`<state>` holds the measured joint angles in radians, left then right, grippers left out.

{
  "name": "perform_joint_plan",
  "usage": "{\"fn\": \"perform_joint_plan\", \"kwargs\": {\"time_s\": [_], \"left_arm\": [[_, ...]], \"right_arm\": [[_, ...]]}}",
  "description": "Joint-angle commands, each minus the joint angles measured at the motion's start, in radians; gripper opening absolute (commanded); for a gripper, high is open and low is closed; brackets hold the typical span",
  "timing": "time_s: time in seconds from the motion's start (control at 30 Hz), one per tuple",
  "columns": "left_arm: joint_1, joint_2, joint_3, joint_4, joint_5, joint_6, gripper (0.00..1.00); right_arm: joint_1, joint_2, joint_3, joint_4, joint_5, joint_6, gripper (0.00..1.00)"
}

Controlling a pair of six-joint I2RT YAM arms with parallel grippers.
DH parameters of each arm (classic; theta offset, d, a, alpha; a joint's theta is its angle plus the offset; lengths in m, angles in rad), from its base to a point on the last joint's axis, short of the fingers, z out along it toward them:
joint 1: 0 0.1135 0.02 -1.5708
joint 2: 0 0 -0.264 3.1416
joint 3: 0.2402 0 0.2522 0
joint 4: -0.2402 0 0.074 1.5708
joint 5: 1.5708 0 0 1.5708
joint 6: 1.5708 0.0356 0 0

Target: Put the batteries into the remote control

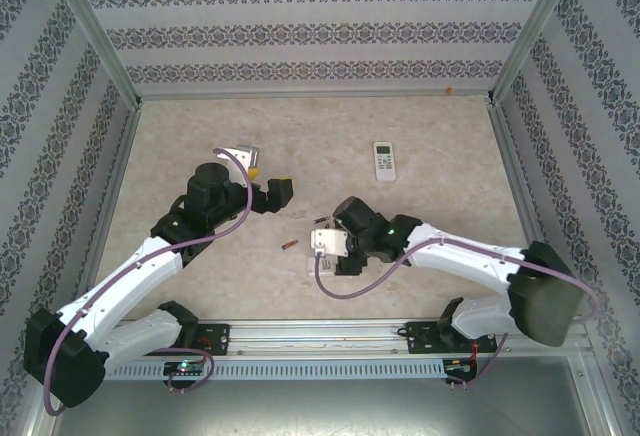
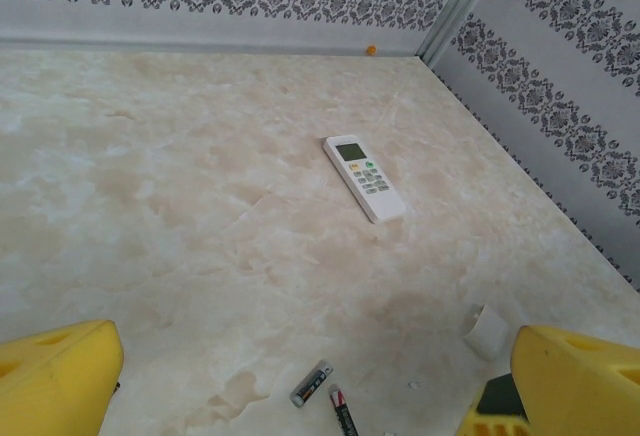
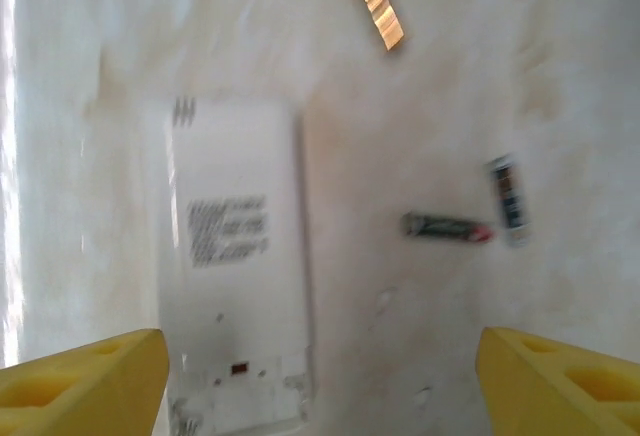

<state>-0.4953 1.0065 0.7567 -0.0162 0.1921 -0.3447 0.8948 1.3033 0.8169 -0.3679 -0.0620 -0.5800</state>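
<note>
1. Well, we see two robot arms over a pale tabletop (image 1: 200, 126) with patterned walls (image 1: 300, 36) around it.
2. Our left tool (image 2: 315, 351) is open wide. Its yellow fingers (image 2: 55, 381) stand far apart and nothing is between them.
3. Just in front of it, two batteries lie flat on the tabletop, close beside each other: a grey battery (image 2: 311, 383) and a dark battery (image 2: 343, 411) with a red end.
4. Farther away lies the face-up remote (image 2: 365, 178). It is white, with its little screen and buttons on top. It is well apart from those batteries.
5. A small white piece (image 2: 487, 331) lies on the tabletop near the right-hand finger of that tool.
6. Our right tool (image 3: 320, 346) is open too, and it holds nothing. Its view is blurry.
7. Under it lies the face-down remote (image 3: 235, 256), white and flat, with dark print on its back.
8. Beside this remote, but not touching it, we see the dark battery (image 3: 447, 227), with the grey battery (image 3: 508, 199) just next to it.
9. An orange-gold battery (image 3: 378, 1) lies farther out, near the top edge of that view.
10. From above, the orange-gold battery (image 1: 290, 245) lies on the tabletop between the two tools.
</note>
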Motion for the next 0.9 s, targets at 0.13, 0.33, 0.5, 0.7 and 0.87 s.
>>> {"fn": "perform_joint_plan", "kwargs": {"time_s": [0.13,0.33,0.5,0.7,0.87], "left_arm": [[0.010,-0.022,0.004,-0.019,0.011,-0.059,1.00],[0.020,-0.001,0.009,-0.038,0.059,-0.114,1.00],[0.022,0.000,0.005,-0.074,0.080,-0.102,1.00],[0.022,0.005,-0.026,-0.037,0.145,-0.087,1.00],[0.022,0.024,-0.007,-0.065,0.163,-0.058,1.00]], "right_arm": [[-0.093,0.156,0.272,-0.129,0.220,1.131,0.52],[-0.109,0.335,0.308,-0.141,0.144,1.330,0.46],[-0.099,0.437,0.315,-0.123,0.126,1.357,0.43],[-0.088,0.517,0.316,-0.098,0.108,1.354,0.32],[-0.078,0.553,0.326,-0.082,0.105,1.362,0.26]]}}
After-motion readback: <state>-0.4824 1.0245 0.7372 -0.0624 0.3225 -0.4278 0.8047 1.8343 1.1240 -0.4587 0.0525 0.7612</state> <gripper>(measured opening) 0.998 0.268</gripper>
